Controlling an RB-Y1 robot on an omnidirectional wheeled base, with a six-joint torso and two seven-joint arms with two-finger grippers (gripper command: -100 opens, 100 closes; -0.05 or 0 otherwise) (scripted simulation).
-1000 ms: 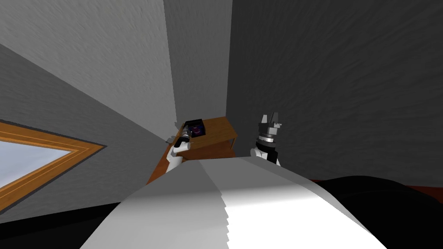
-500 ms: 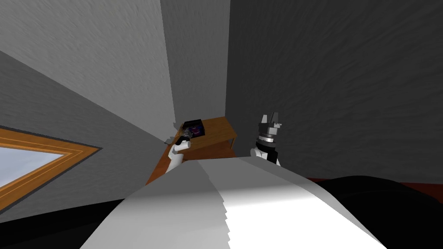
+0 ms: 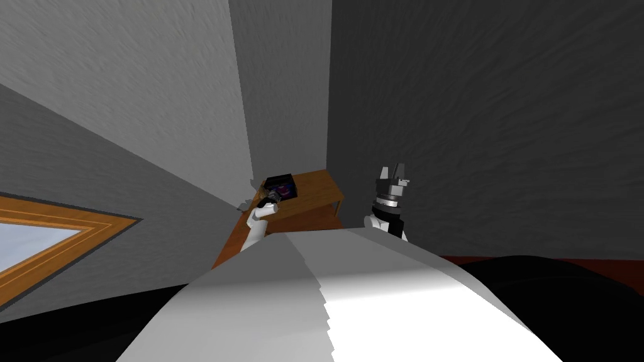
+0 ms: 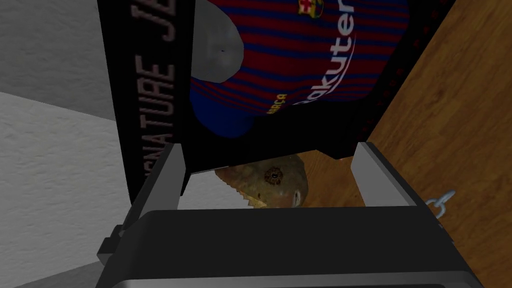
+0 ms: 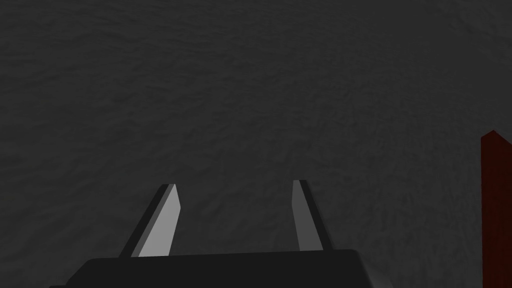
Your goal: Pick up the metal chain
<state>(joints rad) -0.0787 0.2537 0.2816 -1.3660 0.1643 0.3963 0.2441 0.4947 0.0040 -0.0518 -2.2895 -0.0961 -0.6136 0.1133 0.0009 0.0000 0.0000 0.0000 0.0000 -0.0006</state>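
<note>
Table [image 3: 317, 188] of brown wood stands in the corner, at about 12 o'clock from me in the head view. A black box [image 3: 281, 183] sits on it toward 11 o'clock, close to the wall. My left gripper [image 3: 272, 198] hangs just over the near side of that box.

Through the left wrist camera I see the two fingers [image 4: 167, 175] spread wide apart, and they hold nothing. A red and blue striped shirt [image 4: 300, 50] lies in the box, with a grey round shape [image 4: 217, 45] on it. I cannot tell what that shape is. A brown lumpy thing [image 4: 267, 181] lies between the fingers, at the edge of the table and next to the box.

The metal chain [image 4: 441, 201] lies on the wood, just outside one finger and not between the two. A small pale bit of it peeks out beside the gripper's dark body.

My right gripper [image 3: 391, 171] is held up at about 1 o'clock, off to the side of the table. Its fingers are apart too, with nothing in them.

A window frame [image 3: 69, 220] of orange wood sits out at 9 o'clock.
</note>
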